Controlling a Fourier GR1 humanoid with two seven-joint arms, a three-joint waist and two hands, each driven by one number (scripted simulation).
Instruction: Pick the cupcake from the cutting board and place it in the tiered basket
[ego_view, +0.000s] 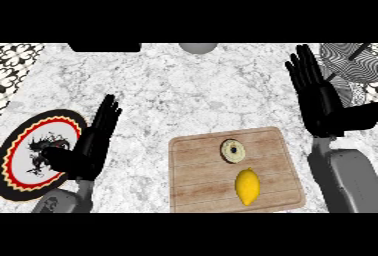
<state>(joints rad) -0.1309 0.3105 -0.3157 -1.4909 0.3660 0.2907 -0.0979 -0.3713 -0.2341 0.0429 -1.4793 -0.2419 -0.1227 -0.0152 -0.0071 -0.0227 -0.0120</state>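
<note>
Wooden cutting board (193, 175) carries the cupcake (234, 150) at its far middle, nearer and left of the open right robot hand (317, 102); the left robot hand (90, 145), also open, rests farther off.

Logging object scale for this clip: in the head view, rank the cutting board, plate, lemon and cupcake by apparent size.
1. cutting board, largest
2. plate, somewhat smaller, partly hidden by the left hand
3. lemon
4. cupcake, only slightly smaller than the lemon
</note>
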